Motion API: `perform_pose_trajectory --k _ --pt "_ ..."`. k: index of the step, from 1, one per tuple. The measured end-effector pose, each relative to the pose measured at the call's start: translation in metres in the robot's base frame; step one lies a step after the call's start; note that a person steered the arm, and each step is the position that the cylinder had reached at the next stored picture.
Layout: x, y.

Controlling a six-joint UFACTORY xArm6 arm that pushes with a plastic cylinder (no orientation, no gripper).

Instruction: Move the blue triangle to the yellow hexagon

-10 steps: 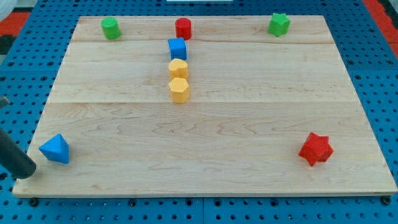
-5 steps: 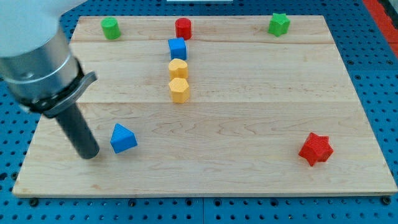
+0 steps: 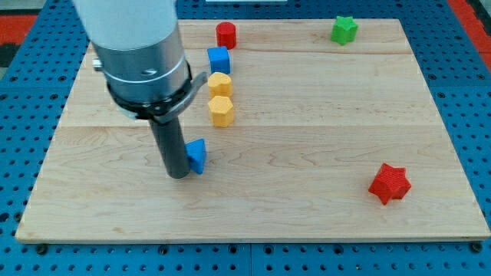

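Note:
The blue triangle (image 3: pixel 198 155) lies left of the board's middle, partly hidden by my rod. My tip (image 3: pixel 178 174) is right against its left side. A yellow hexagon and a yellow heart stand above it in a column: the hexagon is a short way up and to the right of the triangle, the heart is just above that.
A blue cube (image 3: pixel 219 59) stands above the heart, with a red cylinder (image 3: pixel 225 34) above it. A green star (image 3: pixel 344 30) is at the top right. A red star (image 3: pixel 389 182) is at the lower right. The arm's body hides the top left.
My tip has swept right and slightly up from the board's lower left corner, pushing the blue triangle with it toward the middle. The arm now covers the green block at the top left.

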State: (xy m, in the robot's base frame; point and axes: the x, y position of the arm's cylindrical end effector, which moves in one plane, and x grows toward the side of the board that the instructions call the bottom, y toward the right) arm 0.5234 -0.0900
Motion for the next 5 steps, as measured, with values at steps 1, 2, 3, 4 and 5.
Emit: perform_pose_trajectory --k 1,2,3,4,5 --pt "-0.010 0.010" --pt "-0.023 0.012" --pt "-0.037 0.012" --pt "-0.050 0.014" --pt "-0.050 0.029"
